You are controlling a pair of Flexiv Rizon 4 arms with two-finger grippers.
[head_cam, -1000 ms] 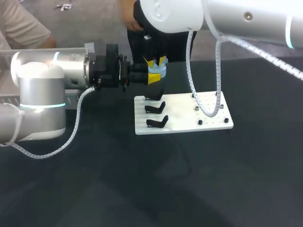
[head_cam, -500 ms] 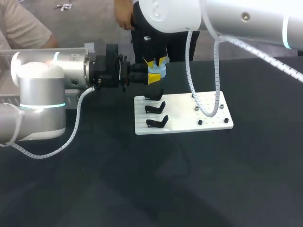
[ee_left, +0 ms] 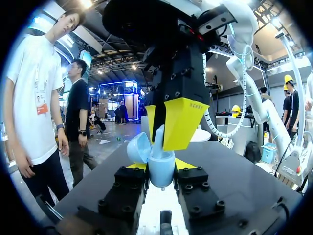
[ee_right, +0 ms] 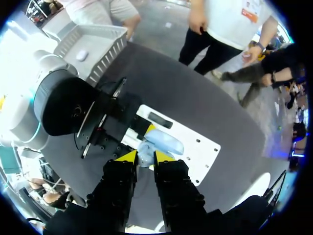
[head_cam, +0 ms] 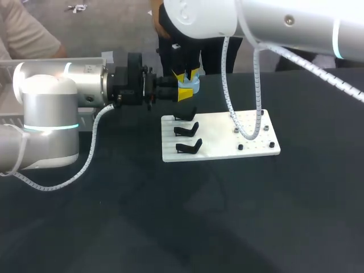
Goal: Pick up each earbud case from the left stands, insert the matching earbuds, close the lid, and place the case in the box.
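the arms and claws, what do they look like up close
Both arms are rounded tubes: the left arm silver and white, the right arm glossy white, each with a glowing teal ring. A ribbed white cable hangs off each. The left claw and right claw have black, bolted finger blocks with bright yellow wedge tips.

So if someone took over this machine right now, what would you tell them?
Left gripper: shut on the light blue earbud case, lid open, held in the air by the white board's far edge.
Right gripper: shut on a light blue earbud, lowered into the case.
Done: the black stands look empty; a small white object lies in the basket.
Left: seat earbuds, close lid, put case in basket.
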